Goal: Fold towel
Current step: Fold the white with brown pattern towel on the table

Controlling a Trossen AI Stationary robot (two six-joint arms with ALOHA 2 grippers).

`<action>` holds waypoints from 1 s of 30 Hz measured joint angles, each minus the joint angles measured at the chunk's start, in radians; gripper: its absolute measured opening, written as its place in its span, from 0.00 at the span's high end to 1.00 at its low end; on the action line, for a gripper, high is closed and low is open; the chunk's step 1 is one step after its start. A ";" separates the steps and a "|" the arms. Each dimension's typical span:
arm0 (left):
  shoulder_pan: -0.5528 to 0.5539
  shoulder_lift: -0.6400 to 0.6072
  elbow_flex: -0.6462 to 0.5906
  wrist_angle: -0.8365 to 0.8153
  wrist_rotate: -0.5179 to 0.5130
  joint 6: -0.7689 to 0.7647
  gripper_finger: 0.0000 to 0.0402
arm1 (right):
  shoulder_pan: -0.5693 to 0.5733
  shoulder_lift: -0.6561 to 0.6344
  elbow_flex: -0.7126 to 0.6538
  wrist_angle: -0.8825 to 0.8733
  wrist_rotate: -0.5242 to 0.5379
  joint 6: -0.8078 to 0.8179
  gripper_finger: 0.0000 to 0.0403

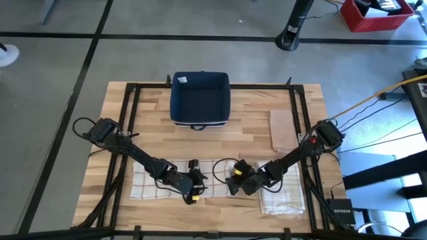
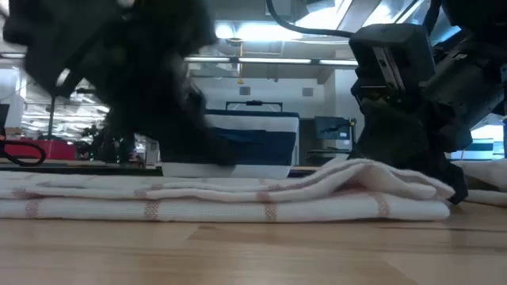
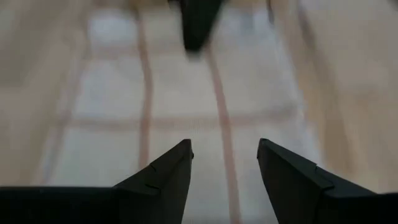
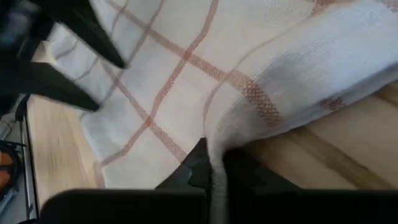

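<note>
Towel (image 1: 200, 179) lies flat along the lower middle of the high view, on the desk (image 1: 253, 127). Left pincer (image 1: 195, 179), lower centre-left, hovers over it, fingers apart. Right pincer (image 1: 235, 181), lower centre-right, pinches a raised fold (clearest in its wrist view).

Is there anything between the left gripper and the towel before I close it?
Nothing visible. The left gripper hangs open directly over the towel, bare cloth between its fingers. The only thing nearby is the right gripper, already shut on a fold of the towel, facing it across the cloth and apart from it.
</note>
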 joint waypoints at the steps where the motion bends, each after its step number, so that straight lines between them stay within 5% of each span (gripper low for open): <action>1: 0.001 -0.005 0.008 0.010 -0.019 -0.003 0.56 | 0.000 0.000 0.000 0.000 -0.001 -0.002 0.94; 10: 0.032 0.089 0.011 0.029 -0.028 -0.053 0.56 | -0.002 -0.068 0.088 -0.141 -0.009 -0.031 0.96; 23: 0.033 0.112 0.010 0.113 -0.021 -0.026 0.56 | -0.066 -0.061 0.273 -0.110 0.079 -0.241 0.96; 30: 0.020 -0.027 0.009 -0.016 -0.010 -0.036 0.56 | -0.072 -0.031 0.289 -0.113 0.071 -0.264 0.96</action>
